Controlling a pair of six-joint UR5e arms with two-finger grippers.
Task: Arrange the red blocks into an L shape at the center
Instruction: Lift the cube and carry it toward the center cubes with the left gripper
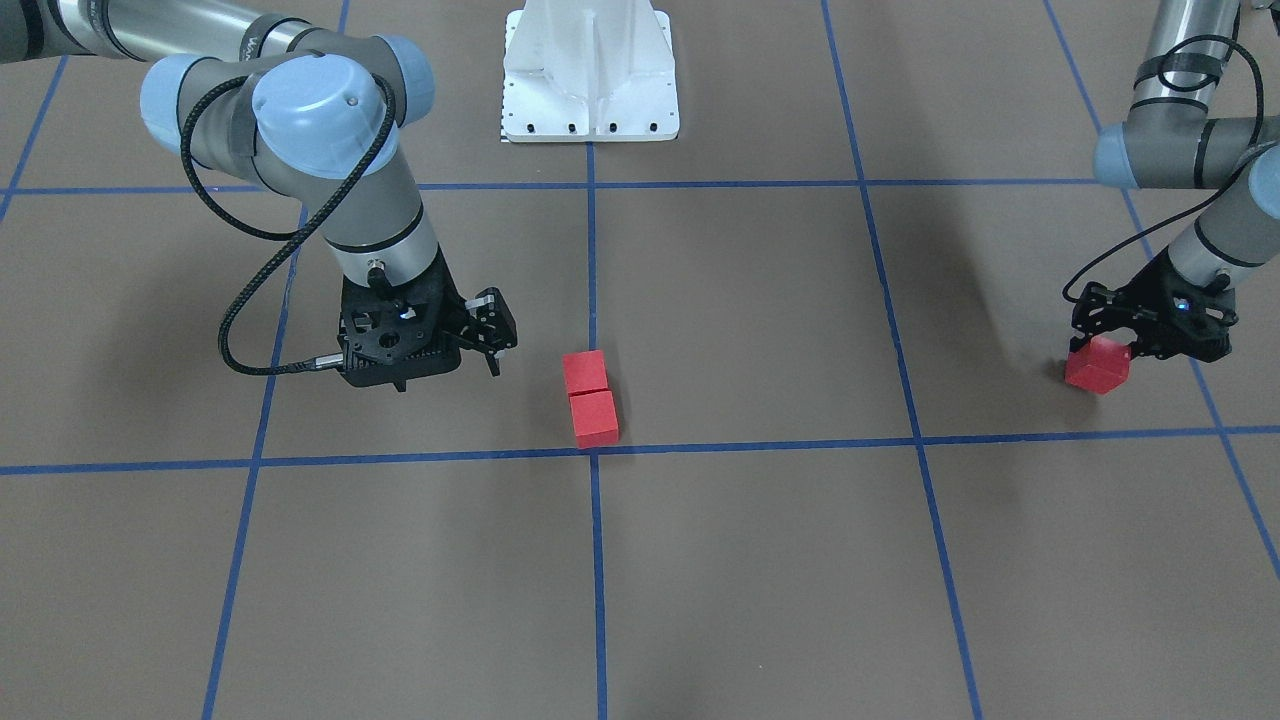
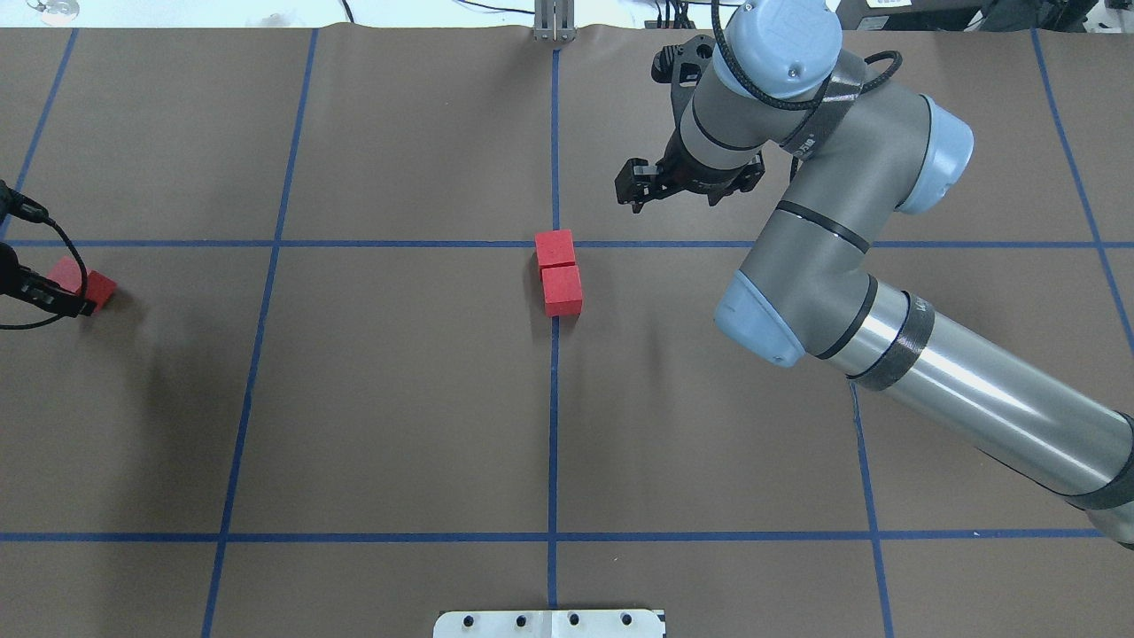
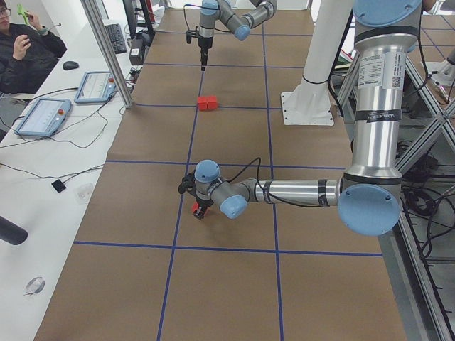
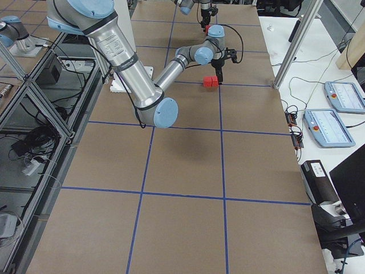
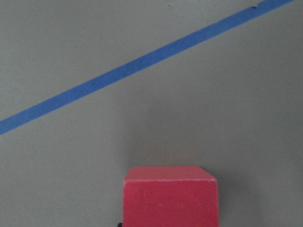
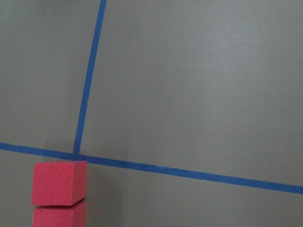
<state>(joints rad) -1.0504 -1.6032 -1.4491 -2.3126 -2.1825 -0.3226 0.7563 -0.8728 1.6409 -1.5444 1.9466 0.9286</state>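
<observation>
— How far along is the L?

— About two thirds, I'd say. Two of the red blocks [image 1: 585, 372] [image 1: 595, 417] lie touching in a short straight row at the middle of the table [image 1: 750, 560], just beside the crossing of the blue lines [image 1: 596, 450]. That makes the long leg.

— And the last one?

— The third block [image 1: 1097, 365] is well apart from them, far out on the robot's left side. The left gripper [image 1: 1102, 348] is down on it with a finger against each of two opposite sides, so I read it as clamped on that block. I cannot tell whether the block is off the table or resting on it.

— What about the other arm?

— The right gripper [image 1: 492, 350] hangs near the pair, on the robot's right of them, touching neither block and carrying nothing. Its fingers are wide apart.

— So what is left?

— The third block needs to come across to the centre and be set against the side of one end block, at right angles to the row, flush and touching. My guess is the risk lies in nudging the pair out of line while setting it down.
</observation>
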